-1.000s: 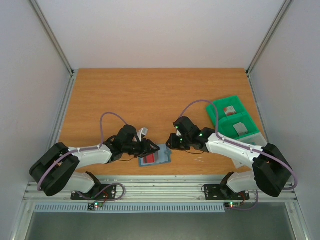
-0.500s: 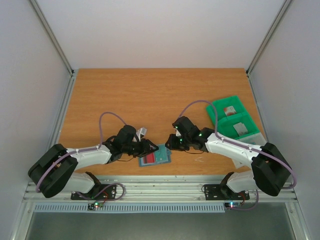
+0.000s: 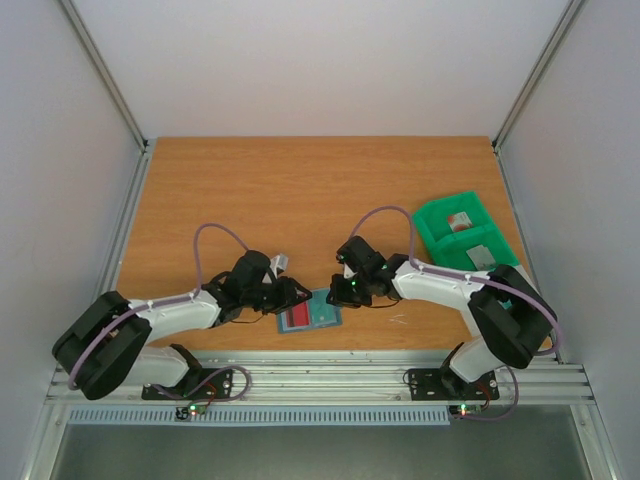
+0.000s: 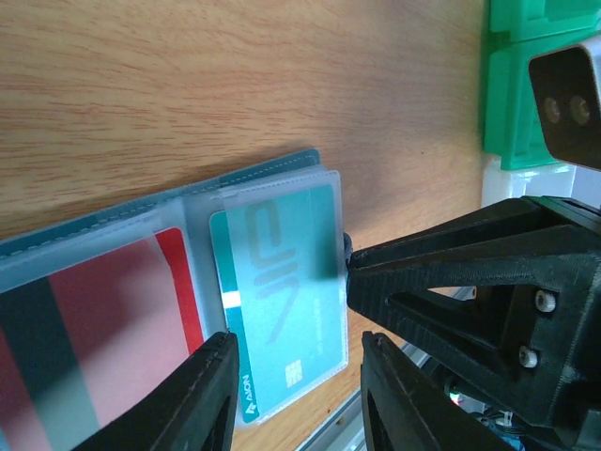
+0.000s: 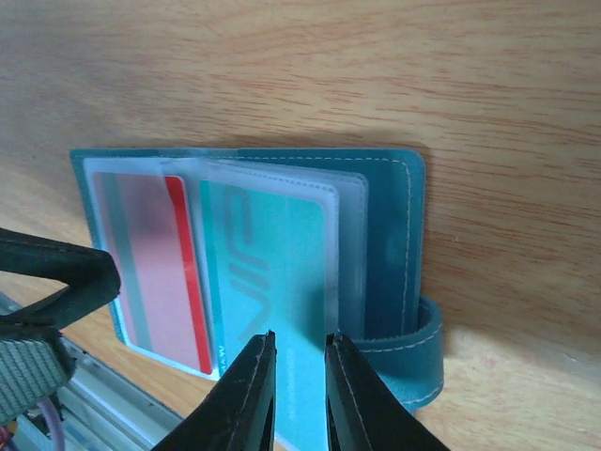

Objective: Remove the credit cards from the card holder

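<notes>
Overhead first: the card holder (image 3: 322,312) lies spread open on the bench (image 3: 300,190), low and centre in the frame, right by the near edge. The left gripper (image 3: 293,295) is at its left end and the right gripper (image 3: 346,291) at its right. The green bin (image 3: 440,215) sits well off at the right with a couple of flat bits in it, too small to call. No loose credit cards on the bench, so I'd say nothing is out yet.

Left wrist view has the detail the top cam can't give. A red card (image 4: 113,319) and a teal card (image 4: 282,291) are both tucked under clear sleeves. This arm's jaws stand apart at the bottom of the frame, either side of the teal card's lower corner, gripping nothing. The right gripper's tip comes in from the right and looks to touch that sleeve's edge.

Right wrist view shows the closing strap (image 5: 423,348) at lower right, which the other views hide, plus the stitched rim. These jaws are down to a narrow gap over the teal card's near end, and I can't see anything pinched.

So it's early days: both cards left to pull, the teal one probably first.
</notes>
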Robot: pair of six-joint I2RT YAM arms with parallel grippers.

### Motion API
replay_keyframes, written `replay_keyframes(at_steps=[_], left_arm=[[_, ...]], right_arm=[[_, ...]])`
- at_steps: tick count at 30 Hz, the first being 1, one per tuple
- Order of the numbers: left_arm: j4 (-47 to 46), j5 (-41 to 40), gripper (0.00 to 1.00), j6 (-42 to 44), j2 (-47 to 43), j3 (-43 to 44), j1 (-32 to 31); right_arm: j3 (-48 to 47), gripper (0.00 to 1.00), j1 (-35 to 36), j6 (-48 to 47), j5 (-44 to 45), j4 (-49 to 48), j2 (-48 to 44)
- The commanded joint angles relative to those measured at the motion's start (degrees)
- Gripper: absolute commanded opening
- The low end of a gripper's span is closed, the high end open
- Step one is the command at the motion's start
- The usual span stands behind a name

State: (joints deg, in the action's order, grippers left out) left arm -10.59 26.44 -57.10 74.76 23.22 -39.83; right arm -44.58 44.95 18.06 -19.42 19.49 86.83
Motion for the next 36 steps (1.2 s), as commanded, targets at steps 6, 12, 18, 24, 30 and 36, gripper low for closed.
replay_keyframes(at_steps=[6, 12, 18, 24, 30, 36], left_arm=[[-5.49, -0.25, 0.35, 0.27, 4.73, -0.98, 0.26], [-8.37, -0.24, 0.32, -0.73, 7.09, -1.08, 0.32], [-11.44, 0.44, 0.28, -1.44, 9.71, -0.71, 0.23], [-15.92, 0.80, 0.24, -3.74, 12.48, -0.97, 0.28], [-17.55, 1.67, 0.23, -4.39, 15.10, 0.03, 0.25], [-20.66, 1.60, 0.16, -5.77, 16.33, -0.56, 0.13]], right_arm=[[0.27, 0.12, -0.14, -1.19, 1.38, 0.90, 3.44], [1.36, 0.08, -0.13, -1.10, 2.23, 0.91, 3.68], [1.60, 0.06, -0.15, -1.11, 2.72, 1.08, 3.26], [1.58, 0.06, -0.17, -1.51, 3.00, 1.23, 3.06], [1.84, 0.06, -0.18, -1.39, 2.65, 0.85, 3.09], [1.83, 0.06, -0.14, -1.48, 2.63, 0.52, 3.17]])
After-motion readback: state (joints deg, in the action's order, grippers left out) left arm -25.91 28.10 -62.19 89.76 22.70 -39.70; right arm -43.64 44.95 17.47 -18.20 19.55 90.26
